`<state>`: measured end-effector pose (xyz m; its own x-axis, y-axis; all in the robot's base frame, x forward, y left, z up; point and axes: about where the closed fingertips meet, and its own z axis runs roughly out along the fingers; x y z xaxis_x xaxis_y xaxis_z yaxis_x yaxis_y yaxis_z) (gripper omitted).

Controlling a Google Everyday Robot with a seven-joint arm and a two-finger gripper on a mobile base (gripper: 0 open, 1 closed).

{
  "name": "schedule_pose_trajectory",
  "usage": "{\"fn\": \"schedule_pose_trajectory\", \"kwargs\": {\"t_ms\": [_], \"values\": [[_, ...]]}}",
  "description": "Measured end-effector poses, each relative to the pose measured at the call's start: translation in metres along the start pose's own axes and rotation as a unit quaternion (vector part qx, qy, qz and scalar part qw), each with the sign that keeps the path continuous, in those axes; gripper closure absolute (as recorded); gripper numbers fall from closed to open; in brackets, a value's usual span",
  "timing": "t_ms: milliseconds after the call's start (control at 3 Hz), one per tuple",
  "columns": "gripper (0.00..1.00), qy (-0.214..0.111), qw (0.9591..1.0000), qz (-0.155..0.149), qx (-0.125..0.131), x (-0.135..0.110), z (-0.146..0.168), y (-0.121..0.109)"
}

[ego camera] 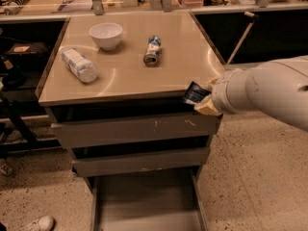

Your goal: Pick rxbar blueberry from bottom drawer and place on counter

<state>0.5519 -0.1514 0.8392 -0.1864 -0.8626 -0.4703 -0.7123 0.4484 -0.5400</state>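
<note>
The rxbar blueberry, a small dark blue wrapper, is held in my gripper at the front right corner of the counter, level with its edge. The gripper is shut on the bar, its tan fingers just below and right of it. My white arm reaches in from the right. Below, the bottom drawer stands pulled out with a bare grey floor showing.
On the counter sit a white bowl, a clear bottle lying on its side and a blue-white can lying down. Two shallower drawers are slightly open above the bottom one. A shoe shows at the lower left.
</note>
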Motion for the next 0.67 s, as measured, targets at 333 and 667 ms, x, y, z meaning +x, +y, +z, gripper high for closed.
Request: {"fn": "schedule_pose_trajectory", "kwargs": {"t_ms": [333,667], "values": [[1.00,-0.012,0.9998,0.004,0.013,-0.010,-0.004,-0.029],[1.00,-0.012,0.9997,0.003,0.019,-0.025,0.006,-0.068]]}}
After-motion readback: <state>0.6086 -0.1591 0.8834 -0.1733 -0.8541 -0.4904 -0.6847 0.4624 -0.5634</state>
